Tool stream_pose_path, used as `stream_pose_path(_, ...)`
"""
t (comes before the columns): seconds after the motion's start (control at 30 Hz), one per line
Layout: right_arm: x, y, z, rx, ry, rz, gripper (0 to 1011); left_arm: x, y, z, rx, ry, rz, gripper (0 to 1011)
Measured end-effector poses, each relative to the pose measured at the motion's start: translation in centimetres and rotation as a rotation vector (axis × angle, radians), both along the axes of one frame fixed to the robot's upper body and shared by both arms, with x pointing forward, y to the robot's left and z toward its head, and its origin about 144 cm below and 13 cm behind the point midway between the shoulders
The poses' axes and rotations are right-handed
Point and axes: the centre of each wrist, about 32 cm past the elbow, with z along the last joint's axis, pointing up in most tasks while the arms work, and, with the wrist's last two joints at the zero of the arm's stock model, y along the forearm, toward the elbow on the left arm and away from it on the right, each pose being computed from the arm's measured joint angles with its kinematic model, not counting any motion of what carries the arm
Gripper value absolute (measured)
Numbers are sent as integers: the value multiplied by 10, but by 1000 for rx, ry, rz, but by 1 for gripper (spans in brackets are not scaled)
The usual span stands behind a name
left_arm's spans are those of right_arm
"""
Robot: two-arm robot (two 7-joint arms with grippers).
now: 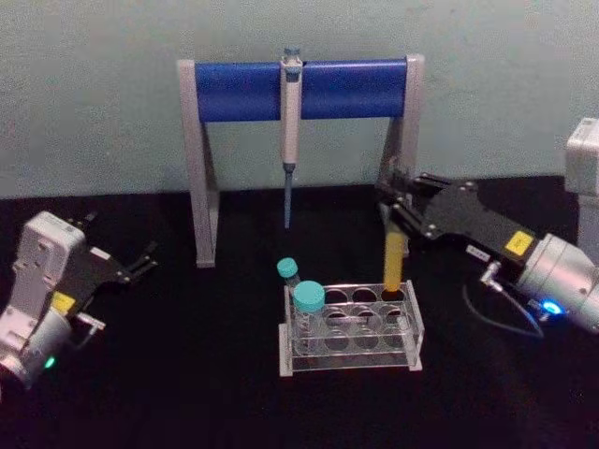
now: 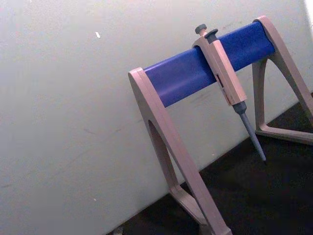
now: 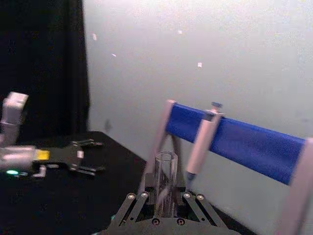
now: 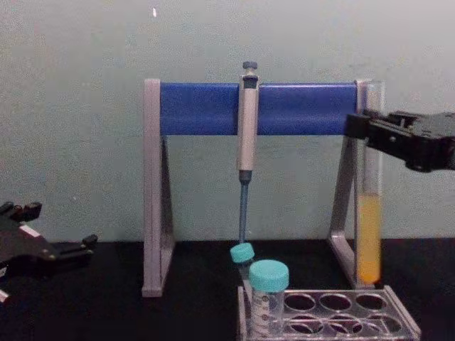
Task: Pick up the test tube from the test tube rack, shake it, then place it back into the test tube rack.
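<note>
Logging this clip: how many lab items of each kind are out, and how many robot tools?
test tube with yellow liquid: 1
teal-capped tubes: 2
rack: 1
pipette: 1
pipette stand: 1
tools: 2 (right tool gripping the test tube, left tool open, parked at the left)
Total: 8

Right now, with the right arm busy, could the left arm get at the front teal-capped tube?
Probably yes. The left gripper sits open left of the test tube rack, nothing between; the teal-capped tube stands at its left end, while the right gripper holds the test tube at the right end.
</note>
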Motion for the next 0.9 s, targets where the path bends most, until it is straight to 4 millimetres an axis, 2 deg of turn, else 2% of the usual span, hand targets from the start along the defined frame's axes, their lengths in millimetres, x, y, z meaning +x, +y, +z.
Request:
stream_pose_path(0.17,0,-6,2,-29,-17,-72,233,0,0,0,0,0,0,1001)
stream_pose_path(0.43,10,1,1,-1,-37,-110,233,0,0,0,0,0,0,1001)
stream_pose_path(0.6,19,9,-2,53,-31,-82,233,0,0,0,0,0,0,1001)
stream_pose_path(0.9,23,16,-5,130,-4,-1,233,0,0,0,0,0,0,1001)
